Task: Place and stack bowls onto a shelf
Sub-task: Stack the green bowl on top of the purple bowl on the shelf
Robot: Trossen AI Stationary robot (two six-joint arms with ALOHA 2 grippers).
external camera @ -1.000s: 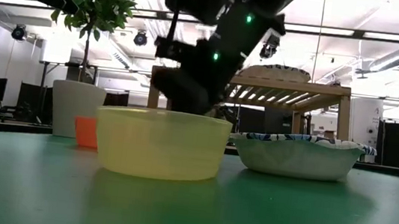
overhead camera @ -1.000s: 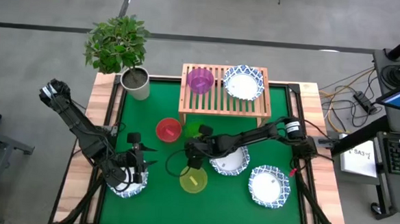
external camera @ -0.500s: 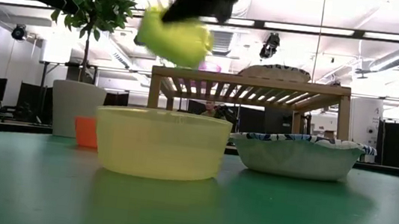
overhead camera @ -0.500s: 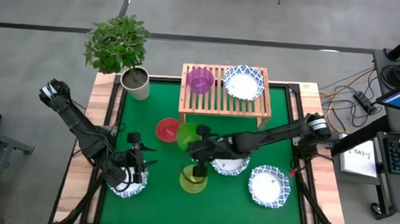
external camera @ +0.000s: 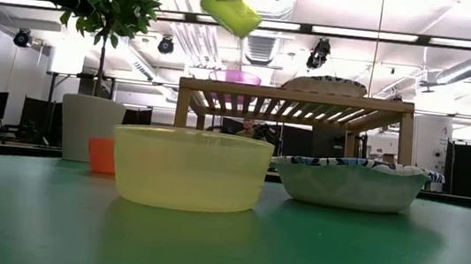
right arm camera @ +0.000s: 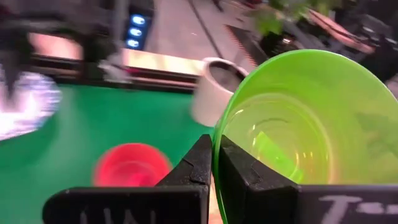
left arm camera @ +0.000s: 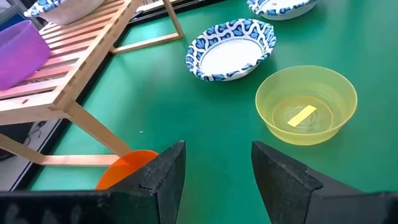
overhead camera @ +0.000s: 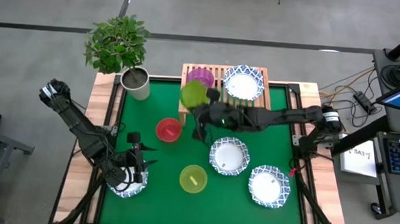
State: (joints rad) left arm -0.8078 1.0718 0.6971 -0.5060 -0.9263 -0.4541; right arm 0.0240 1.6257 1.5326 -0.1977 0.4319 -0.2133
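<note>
My right gripper (overhead camera: 201, 106) is shut on the green bowl (overhead camera: 193, 94), held high over the left front part of the light-wood shelf (overhead camera: 255, 107); the low view shows the bowl (external camera: 230, 9) above the shelf top. A purple bowl (overhead camera: 200, 78) and a blue-rimmed white bowl (overhead camera: 243, 83) sit on the slats. On the green mat stand the red bowl (overhead camera: 168, 129), the yellow-green bowl (overhead camera: 194, 179) and two more patterned bowls (overhead camera: 228, 155) (overhead camera: 269, 185). My left gripper (left arm camera: 217, 180) is open, waiting above a fourth patterned bowl (overhead camera: 129, 186) at the near left. My right gripper (right arm camera: 216, 144) pinches the green bowl's rim (right arm camera: 219, 127), one finger inside the bowl and one outside. The bowl is lifted clear of the table and shelf and tipped onto its side, its opening facing sideways.
A grey plant pot (overhead camera: 136, 82) with a leafy plant stands at the far left corner, left of the shelf. Bare slats show in the middle and front of the shelf. Open mat lies between the red bowl and the left arm.
My right gripper, shut on the green bowl beside the red bowl, has lifted it clear of the mat and carried it up and toward the far edge, over the shelf's left front. The bowl has tipped as it rose. The left arm stayed still.
</note>
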